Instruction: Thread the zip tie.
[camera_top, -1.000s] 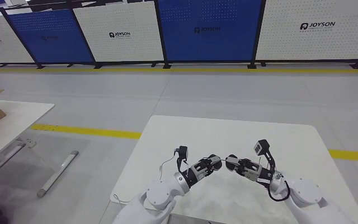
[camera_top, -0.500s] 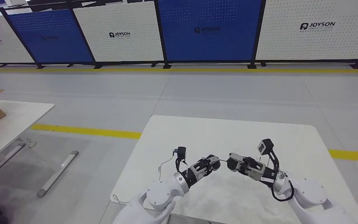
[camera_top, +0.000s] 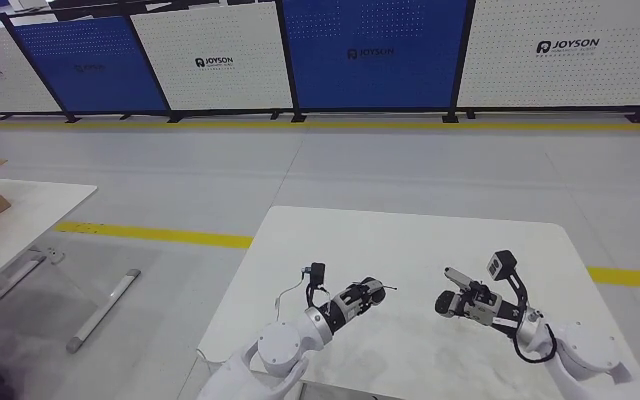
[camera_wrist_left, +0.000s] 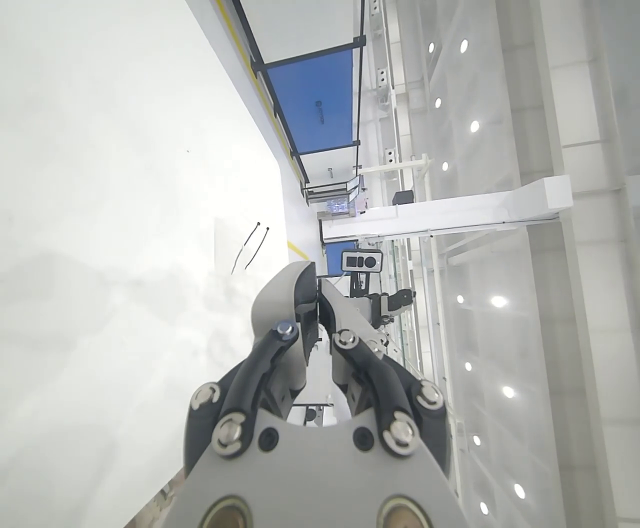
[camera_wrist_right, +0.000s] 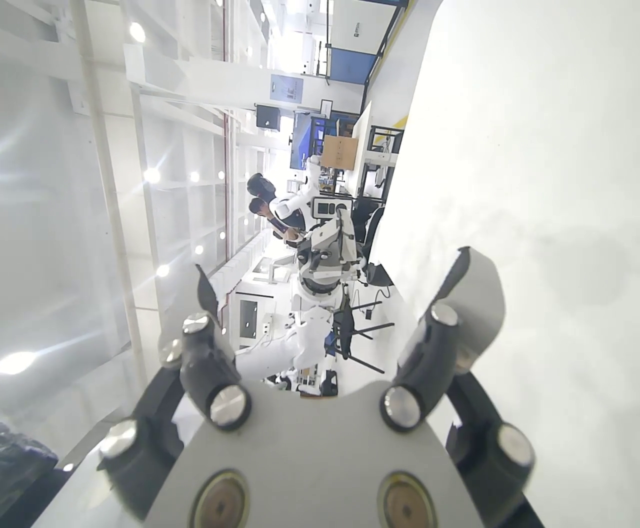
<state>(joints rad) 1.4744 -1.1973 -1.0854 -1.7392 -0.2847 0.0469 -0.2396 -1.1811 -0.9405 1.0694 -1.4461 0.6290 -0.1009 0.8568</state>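
Bright, even overhead light fills the top view. The pale grey floor and the white rectangular table in the lower half of the frame are nearly washed out. Against that glare, the thin black zip tie pinched in the left gripper reads as a mere hairline. In the left wrist view, round white ceiling lamps burn as blown-out discs. In the right wrist view they throw star-shaped flares. In both, straight beams and the table's edge bow strongly towards the borders. The brushed-metal plate of the wide-spread right gripper carries a soft sheen.
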